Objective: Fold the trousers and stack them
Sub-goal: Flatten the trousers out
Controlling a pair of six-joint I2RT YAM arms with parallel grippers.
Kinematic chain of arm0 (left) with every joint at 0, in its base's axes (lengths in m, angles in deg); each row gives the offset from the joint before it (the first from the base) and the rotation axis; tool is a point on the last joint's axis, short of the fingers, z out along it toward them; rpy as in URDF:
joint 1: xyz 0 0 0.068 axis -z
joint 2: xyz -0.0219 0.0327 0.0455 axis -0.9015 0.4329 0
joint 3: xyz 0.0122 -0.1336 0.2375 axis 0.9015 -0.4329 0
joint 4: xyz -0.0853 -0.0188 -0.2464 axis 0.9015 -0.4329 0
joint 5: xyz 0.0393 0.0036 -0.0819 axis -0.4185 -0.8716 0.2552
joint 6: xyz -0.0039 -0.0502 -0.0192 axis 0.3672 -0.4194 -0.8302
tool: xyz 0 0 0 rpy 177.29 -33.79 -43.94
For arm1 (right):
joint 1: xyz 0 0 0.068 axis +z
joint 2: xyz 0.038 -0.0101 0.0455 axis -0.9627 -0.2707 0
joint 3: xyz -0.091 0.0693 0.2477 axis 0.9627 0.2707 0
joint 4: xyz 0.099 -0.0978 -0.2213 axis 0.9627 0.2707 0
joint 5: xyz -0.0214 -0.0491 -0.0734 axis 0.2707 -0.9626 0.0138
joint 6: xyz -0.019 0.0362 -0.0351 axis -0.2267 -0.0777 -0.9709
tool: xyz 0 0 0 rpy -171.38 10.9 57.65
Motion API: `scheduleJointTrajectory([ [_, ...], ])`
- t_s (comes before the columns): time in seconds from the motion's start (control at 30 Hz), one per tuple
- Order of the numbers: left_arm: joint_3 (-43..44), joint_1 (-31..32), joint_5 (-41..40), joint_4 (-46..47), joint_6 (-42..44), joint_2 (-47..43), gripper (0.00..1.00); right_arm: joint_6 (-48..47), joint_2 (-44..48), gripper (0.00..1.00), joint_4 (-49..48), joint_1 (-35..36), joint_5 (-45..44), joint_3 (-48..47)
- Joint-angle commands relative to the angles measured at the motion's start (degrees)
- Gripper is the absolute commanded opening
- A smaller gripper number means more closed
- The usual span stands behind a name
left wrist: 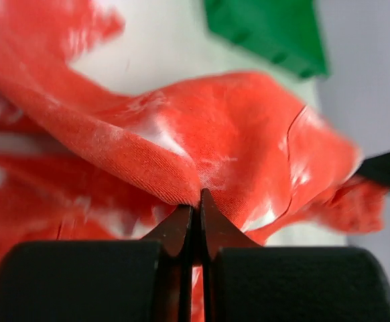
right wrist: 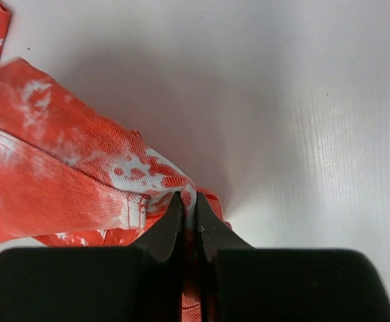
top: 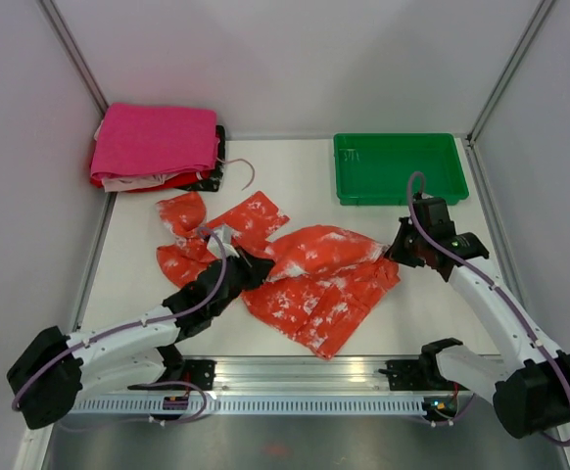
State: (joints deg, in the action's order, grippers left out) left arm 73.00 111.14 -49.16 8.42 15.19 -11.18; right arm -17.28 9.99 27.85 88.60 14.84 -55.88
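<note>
Pinching trousers at mid-table, we grip cloth twice: left gripper clenched on fold toward 9 o'clock, right gripper clenched on edge at 3 o'clock.

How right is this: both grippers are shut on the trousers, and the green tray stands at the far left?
Wrong in one point. The left gripper and right gripper are shut on the trousers, but the tray stands at the far right; the top view shows it.
</note>
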Motion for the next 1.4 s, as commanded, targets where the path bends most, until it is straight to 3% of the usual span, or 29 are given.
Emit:
scheduleJointTrajectory([
  [0.0, 0.5, 7.1, -6.6, -5.4, -6.5, 4.0, 0.02, 0.3, -1.3, 0.0, -1.9, -0.2, -2.5, -1.1],
  [0.13, 8.0, 18.9, -17.5, -29.9, -17.8, 8.3, 0.07, -0.4, -1.5, 0.0, -1.9, -0.8, -9.9, -0.1],
  [0.23, 12.0, 23.1, -20.3, -38.9, -28.1, 11.3, 0.14, -2.1, -4.5, 0.0, -3.1, -4.6, -9.6, -0.3],
  [0.47, 20.7, 23.7, -21.8, -48.5, -31.3, 17.4, 0.21, -5.1, -19.3, 0.0, -7.9, -13.6, -1.7, -8.9],
  [0.6, 24.6, 23.6, -25.1, -52.1, -31.7, 18.2, 0.24, -8.2, -24.6, 0.0, -6.3, -13.9, -4.5, -17.0],
  [0.67, 27.5, 23.4, -26.8, -54.8, -32.8, 19.5, 0.41, -9.4, -26.3, 0.0, -4.9, -13.9, -7.2, -21.7],
  [0.7, 28.7, 23.2, -28.0, -57.6, -32.8, 19.8, 0.68, -11.0, -27.8, 0.0, -3.1, -13.9, -7.6, -23.2],
  [0.73, 30.8, 22.7, -28.4, -59.1, -32.4, 20.2, 0.8, -12.2, -28.3, 0.02, -2.4, -13.9, -6.7, -25.1],
  [0.8, 32.4, 22.2, -28.7, -61.3, -30.7, 20.4, 0.86, -13.6, -28.3, 0.18, -1.2, -13.9, -3.4, -25.4],
  [0.83, 32.7, 22.1, -28.3, -60.7, -26.8, 20.1, 0.87, -13.8, -27.8, 0.31, -1.3, -13.9, -2.1, -23.9],
  [0.87, 32.5, 22.1, -26.4, -59.7, -24.5, 19.3, 0.87, -14.0, -26.0, 0.6, -1.5, -13.9, -1.2, -22.8],
  [1.0, 29.8, 21.9, -18.4, -57.5, -21.8, 18.2, 0.87, -13.3, -18.7, 0.89, 0.0, -13.9, 0.4, -16.4],
  [1.23, 23.4, 21.8, -14.5, -55.1, -20.8, 16.8, 0.88, -11.0, -2.2, 0.98, 0.6, -13.9, 0.6, -4.9],
  [1.33, 23.5, 21.7, -14.9, -55.1, -20.0, 17.7, 0.88, -10.2, -1.9, 0.95, -1.9, -13.9, -0.6, -5.6],
  [1.37, 23.5, 21.7, -15.2, -55.0, -20.1, 18.2, 0.88, -9.6, -4.1, 0.86, -3.4, -13.9, -0.6, -6.5],
])
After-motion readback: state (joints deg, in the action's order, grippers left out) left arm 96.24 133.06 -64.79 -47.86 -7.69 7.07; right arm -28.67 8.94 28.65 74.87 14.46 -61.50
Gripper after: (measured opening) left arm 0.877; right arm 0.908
